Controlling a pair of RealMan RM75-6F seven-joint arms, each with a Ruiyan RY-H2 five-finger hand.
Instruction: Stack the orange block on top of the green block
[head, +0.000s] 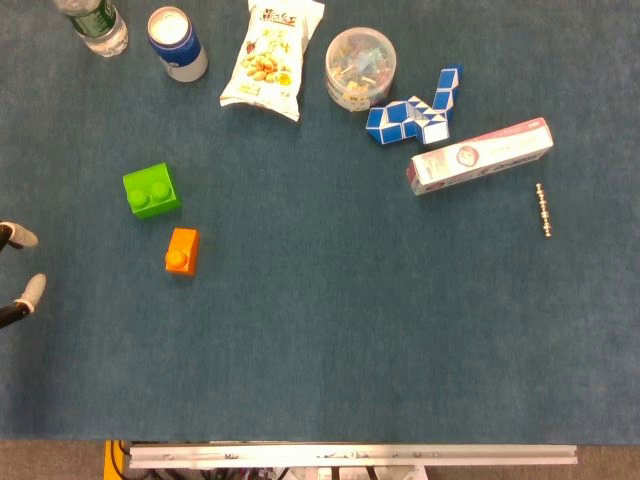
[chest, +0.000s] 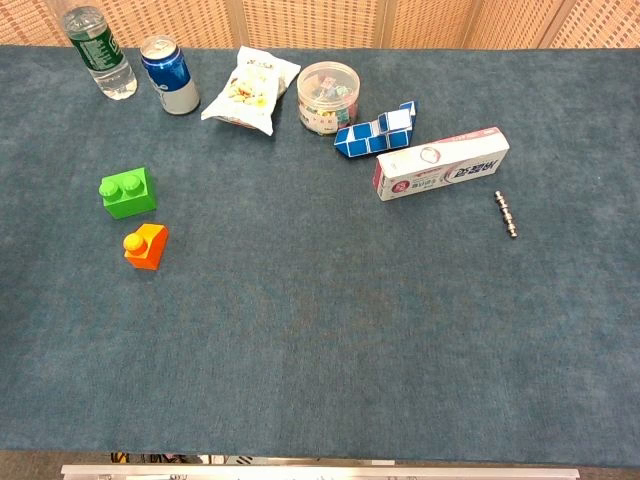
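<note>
The green block (head: 152, 190) (chest: 128, 192) lies on the blue table cloth at the left, studs up. Just in front of it and slightly to the right sits the smaller orange block (head: 181, 250) (chest: 146, 246), apart from the green one. Only the fingertips (head: 18, 236) of my left hand (head: 20, 300) show, at the left edge of the head view. They are spread, hold nothing, and sit well left of both blocks. The chest view shows no hand. My right hand appears in neither view.
Along the far edge stand a water bottle (head: 92, 22), a blue can (head: 178, 42), a snack bag (head: 268, 55) and a clear tub (head: 360, 68). A blue-white snake puzzle (head: 415, 110), a toothpaste box (head: 480, 156) and a metal rod (head: 543, 210) lie to the right.
</note>
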